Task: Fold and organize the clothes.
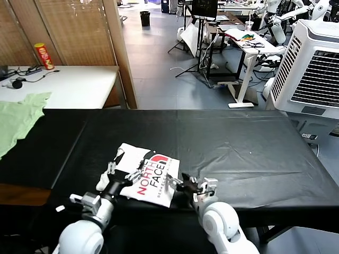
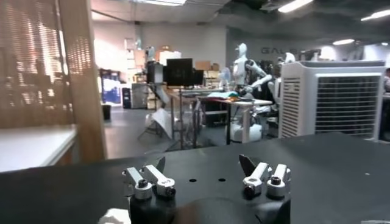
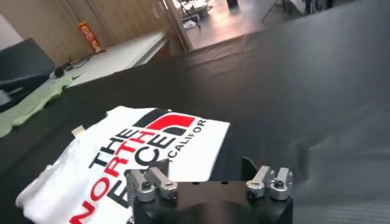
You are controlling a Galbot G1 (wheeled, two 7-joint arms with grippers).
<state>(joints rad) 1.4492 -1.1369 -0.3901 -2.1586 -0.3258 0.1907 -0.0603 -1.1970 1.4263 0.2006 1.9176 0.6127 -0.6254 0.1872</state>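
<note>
t-shirt: a white t-shirt (image 1: 144,175) lies folded into a small, roughly square packet on the black tabletop (image 1: 238,148), near its front edge – the black-and-red "the north face" print and red logo face up
left claw: the left claw (image 1: 123,175) hovers high over the packet's left edge, fingers spread wide apart and holding nothing; its wrist view looks out over bare black cloth with only a sliver of white at the bottom
right claw: the right claw (image 1: 179,186) hovers just beside the packet's right edge, jaws apart with nothing between them; in its wrist view the fingers (image 3: 151,182) stand over black cloth, the shirt's printed corner just beside one of them
green garment: a pale green garment (image 1: 18,119) lies at the far left end of the tabletop – well apart from the shirt
behind: a white side table (image 1: 69,84) carries a red canister (image 1: 44,56) and cables
right side: a white air cooler (image 1: 312,69) stands beyond the tabletop's far right corner
</note>
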